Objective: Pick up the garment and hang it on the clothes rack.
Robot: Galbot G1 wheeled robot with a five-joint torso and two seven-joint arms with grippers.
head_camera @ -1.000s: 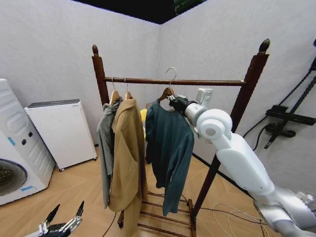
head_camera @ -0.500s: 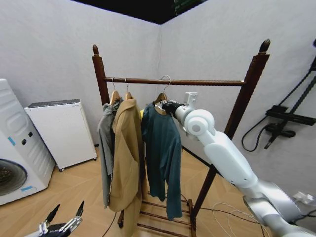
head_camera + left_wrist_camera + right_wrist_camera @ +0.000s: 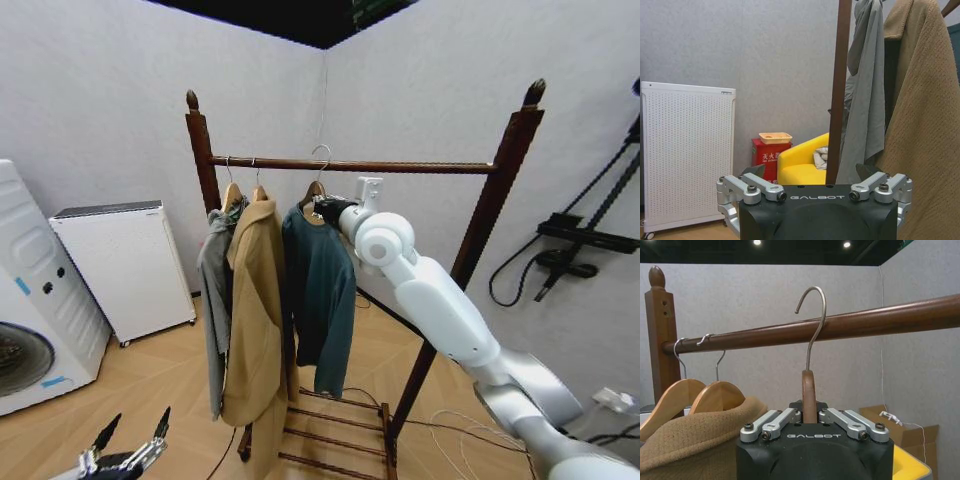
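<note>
Dark reddish-brown wood throughout the clothes rack (image 3: 505, 170): two posts with knob finials, a horizontal top bar, slatted rails at the base. Right claw (image 3: 322, 207) raised to just under the top bar, closed on the neck of the brown wooden hanger (image 3: 809, 395). Metal hook (image 3: 814, 322) of that hanger upright in front of the bar, its curve reaching above the bar; whether it bears on the bar cannot be told. Garment (image 3: 318, 285), dark teal-blue, draped from the held hanger, sleeves hanging straight down, hem well above the base rails. Positioned just beside the long tan coat (image 3: 258, 315), which hangs from the same bar; grey garment (image 3: 213, 300) next to that, nearest the left post. Left claw (image 3: 127, 457) low at the bottom edge of the head view, well above the floor, fingers spread wide and holding nothing. White appliance (image 3: 125, 265) against the wall beyond the rack.
</note>
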